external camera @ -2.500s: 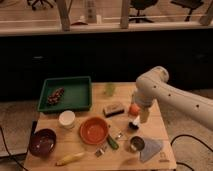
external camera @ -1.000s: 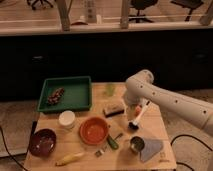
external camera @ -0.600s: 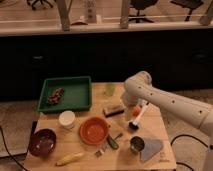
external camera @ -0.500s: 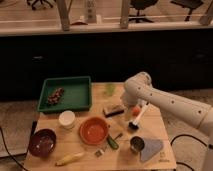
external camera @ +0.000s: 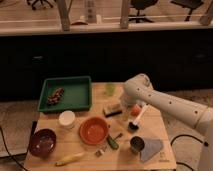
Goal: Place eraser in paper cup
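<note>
The eraser [external camera: 112,108], a tan-topped block on a dark base, lies on the wooden table [external camera: 160,127] near its middle, just below a translucent green cup [external camera: 110,89]. The paper cup [external camera: 67,119], short and white, stands to the left, below the green tray [external camera: 65,93]. My white arm comes in from the right and bends down over the table. My gripper [external camera: 126,108] hangs just right of the eraser, close to its right end. Whether it touches the eraser does not show.
An orange bowl [external camera: 94,130] sits between the paper cup and the gripper. A white-handled brush [external camera: 137,117], a metal cup [external camera: 136,144] and a blue-grey pad [external camera: 151,149] lie at the front right. A dark bowl [external camera: 42,142] and a banana [external camera: 70,158] are at the front left.
My arm has swung left across the table, bringing the gripper from the right side to just beside the eraser. The objects on the table have not moved.
</note>
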Tool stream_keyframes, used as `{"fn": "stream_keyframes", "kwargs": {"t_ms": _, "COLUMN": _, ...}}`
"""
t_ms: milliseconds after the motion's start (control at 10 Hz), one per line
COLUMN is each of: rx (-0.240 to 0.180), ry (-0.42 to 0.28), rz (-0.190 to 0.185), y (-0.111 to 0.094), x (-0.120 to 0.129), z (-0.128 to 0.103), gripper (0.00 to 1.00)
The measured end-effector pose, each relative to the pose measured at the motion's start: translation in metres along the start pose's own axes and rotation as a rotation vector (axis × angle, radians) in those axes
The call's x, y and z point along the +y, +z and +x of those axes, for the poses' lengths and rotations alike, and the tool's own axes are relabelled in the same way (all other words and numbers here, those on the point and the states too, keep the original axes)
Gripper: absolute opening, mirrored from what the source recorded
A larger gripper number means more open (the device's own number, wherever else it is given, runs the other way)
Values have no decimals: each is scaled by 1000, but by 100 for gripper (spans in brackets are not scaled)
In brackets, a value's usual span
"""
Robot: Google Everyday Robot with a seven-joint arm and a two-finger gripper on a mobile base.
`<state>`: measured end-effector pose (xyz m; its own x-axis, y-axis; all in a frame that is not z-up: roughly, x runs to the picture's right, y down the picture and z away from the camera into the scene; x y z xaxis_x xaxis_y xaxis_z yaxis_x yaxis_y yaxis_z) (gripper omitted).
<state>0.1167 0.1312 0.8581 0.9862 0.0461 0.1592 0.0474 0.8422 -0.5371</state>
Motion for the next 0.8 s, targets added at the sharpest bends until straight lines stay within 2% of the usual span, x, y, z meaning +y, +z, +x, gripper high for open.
{"fn": "stream_keyframes", "kwargs": {"t_ms": 800, "rx": -8, "ry": 27, "rz": -5, "y": 16, "x": -4, "z": -2, "gripper": 80}}
